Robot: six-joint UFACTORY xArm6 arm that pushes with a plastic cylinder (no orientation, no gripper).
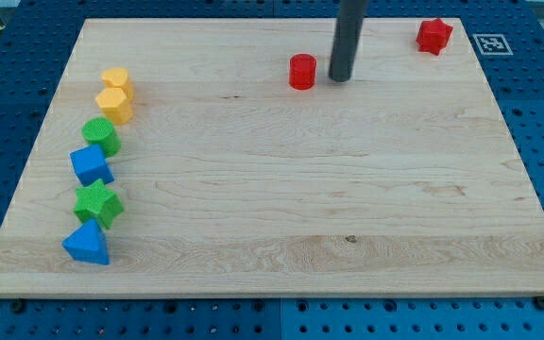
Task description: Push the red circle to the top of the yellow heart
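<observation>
The red circle (302, 72) lies near the view's top, a little right of the middle of the wooden board (281, 179). My tip (340, 78) stands just to the circle's right, a small gap apart. The yellow heart (117, 82) lies at the view's upper left, far to the left of the red circle, at the head of a column of blocks. Right below it sits a yellow hexagon (114, 105).
A red star (433, 36) lies at the view's top right. Down the left side run a green circle (101, 136), a blue block (92, 164), a green star (97, 203) and a blue triangle (87, 244).
</observation>
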